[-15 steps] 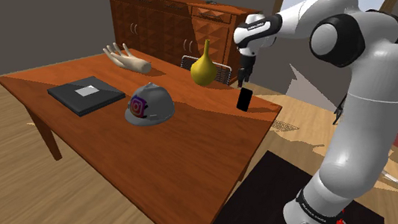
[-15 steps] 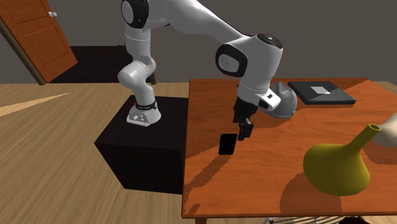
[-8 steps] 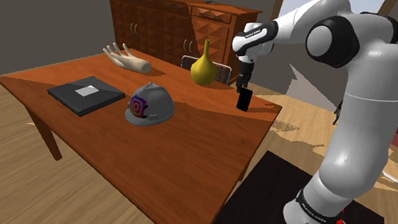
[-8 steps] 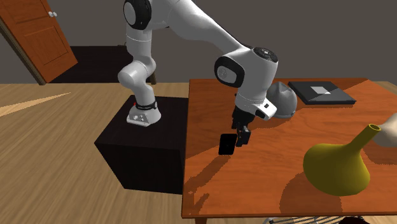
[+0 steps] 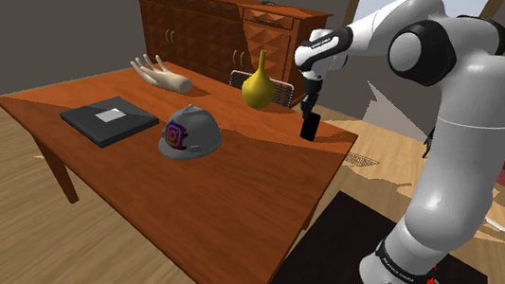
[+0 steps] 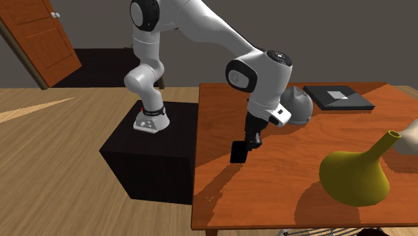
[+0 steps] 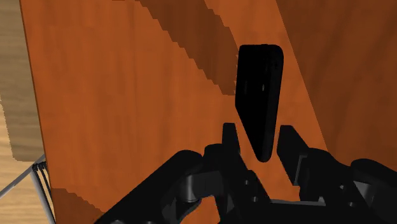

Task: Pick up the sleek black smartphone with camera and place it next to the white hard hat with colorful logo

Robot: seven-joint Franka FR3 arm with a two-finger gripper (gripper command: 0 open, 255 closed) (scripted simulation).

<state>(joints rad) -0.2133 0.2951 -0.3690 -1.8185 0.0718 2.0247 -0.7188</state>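
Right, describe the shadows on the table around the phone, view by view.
Shoulder view: the wood of the table darkens in a band near the phone, which reads as a flat black shape. Second exterior view: a darker patch with jagged edges lies on the wood below the phone. Wrist view: stair-stepped shadow edges cross the wood beside it.

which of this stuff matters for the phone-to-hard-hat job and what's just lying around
Part of the job: black smartphone, standing on edge; grey hard hat with purple logo; open end effector straddling the phone.
Just lying about: yellow gourd-shaped vase; model hand; flat black slab.
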